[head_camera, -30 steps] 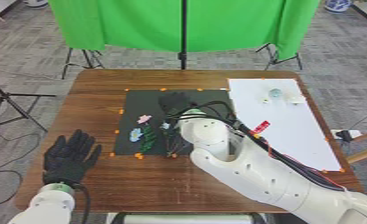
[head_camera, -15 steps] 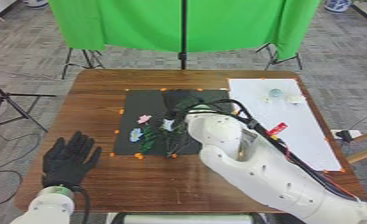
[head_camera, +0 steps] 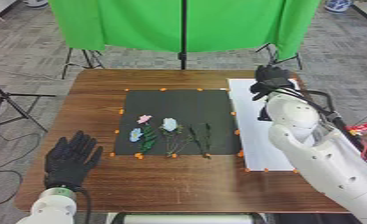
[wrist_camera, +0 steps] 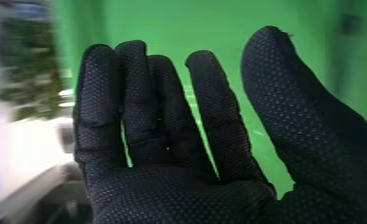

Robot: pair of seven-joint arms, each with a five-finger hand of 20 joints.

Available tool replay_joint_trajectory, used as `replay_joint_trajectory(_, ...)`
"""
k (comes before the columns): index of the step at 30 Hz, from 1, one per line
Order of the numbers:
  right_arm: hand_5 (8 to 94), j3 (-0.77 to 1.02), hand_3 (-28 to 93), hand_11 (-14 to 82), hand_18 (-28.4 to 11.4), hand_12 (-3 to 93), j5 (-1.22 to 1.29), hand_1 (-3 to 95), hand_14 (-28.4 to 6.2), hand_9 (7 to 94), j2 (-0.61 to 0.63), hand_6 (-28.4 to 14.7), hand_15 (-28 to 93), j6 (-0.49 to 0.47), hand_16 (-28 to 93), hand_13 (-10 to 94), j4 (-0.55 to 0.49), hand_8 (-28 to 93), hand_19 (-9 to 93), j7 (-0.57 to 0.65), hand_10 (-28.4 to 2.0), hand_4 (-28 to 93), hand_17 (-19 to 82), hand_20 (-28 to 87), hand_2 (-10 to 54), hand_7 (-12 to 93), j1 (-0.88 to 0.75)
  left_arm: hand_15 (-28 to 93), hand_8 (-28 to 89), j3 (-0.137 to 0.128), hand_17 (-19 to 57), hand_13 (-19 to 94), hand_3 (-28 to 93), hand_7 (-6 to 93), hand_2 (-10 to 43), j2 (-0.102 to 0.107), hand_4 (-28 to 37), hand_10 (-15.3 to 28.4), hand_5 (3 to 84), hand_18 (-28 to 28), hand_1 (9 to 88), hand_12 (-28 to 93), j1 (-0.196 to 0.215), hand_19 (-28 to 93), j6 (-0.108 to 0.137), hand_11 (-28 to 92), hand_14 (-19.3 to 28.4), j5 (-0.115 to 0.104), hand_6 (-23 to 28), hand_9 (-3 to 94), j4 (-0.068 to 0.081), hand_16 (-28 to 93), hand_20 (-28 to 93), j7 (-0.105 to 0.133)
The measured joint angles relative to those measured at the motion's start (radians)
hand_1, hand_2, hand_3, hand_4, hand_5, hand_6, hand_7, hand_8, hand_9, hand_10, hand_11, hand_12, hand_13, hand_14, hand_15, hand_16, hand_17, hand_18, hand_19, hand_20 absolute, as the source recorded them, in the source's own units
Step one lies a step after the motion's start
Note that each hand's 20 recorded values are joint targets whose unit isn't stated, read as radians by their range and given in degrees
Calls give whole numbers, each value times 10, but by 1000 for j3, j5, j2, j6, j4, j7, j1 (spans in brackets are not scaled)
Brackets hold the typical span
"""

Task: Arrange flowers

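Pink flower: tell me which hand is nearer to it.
Left. The left hand is left of the pink flower, closer to the robot's body; the right hand is well to its right, farther out.

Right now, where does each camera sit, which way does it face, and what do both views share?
Head view: on the robot's head, facing forward and down at the table and flowers; left arm, left hand, right arm and right hand show.
Right wrist view: on the right arm's wrist, facing past that hand's fingers toward the green cloth; its palm and thumb show.
Shared: the right hand and green cloth.
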Motion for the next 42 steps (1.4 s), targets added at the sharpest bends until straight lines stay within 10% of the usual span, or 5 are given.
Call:
replay_joint_trajectory(16, 542, -88, 787, 135, -232, 148, 76, 490, -147, 533, -24, -34, 428, 164, 169, 501, 261, -116, 680, -48, -145, -283, 243, 223, -95, 209, 97, 564, -146, 8, -28, 357, 748, 308, 147, -36, -283, 147, 483, 152, 327, 118, -29, 445, 38, 377, 147, -10, 76, 434, -1, -73, 198, -2)
replay_joint_trajectory(30, 573, -76, 773, 146, -217, 158, 58, 547, -130, 567, -74, -29, 409, 42, 218, 532, 273, -115, 670, -37, -150, -282, 282, 223, -95, 206, 73, 570, -147, 5, -28, 362, 748, 312, 149, -40, -283, 147, 490, 153, 328, 117, -28, 449, 54, 380, 149, -14, 75, 439, -7, -75, 197, -2)
replay_joint_trajectory(36, 646, -47, 673, 116, -132, 408, 71, 664, -59, 718, -134, -29, 383, 20, 412, 629, 295, 60, 815, -37, -132, -282, 372, 134, -74, 234, 64, 575, -149, 4, -28, 363, 749, 314, 150, -47, -283, 148, 492, 154, 328, 116, -35, 451, 74, 381, 150, -28, 75, 439, -12, -76, 197, -6)
replay_joint_trajectory(42, 682, -49, 661, 174, -153, 512, 106, 679, -61, 763, -136, -24, 397, 69, 483, 674, 283, 114, 805, -39, -124, -283, 393, 209, -49, 312, 62, 576, -150, 2, -28, 363, 750, 315, 151, -47, -283, 149, 492, 154, 327, 116, -36, 452, 77, 383, 150, -31, 76, 440, -13, -77, 195, -8)
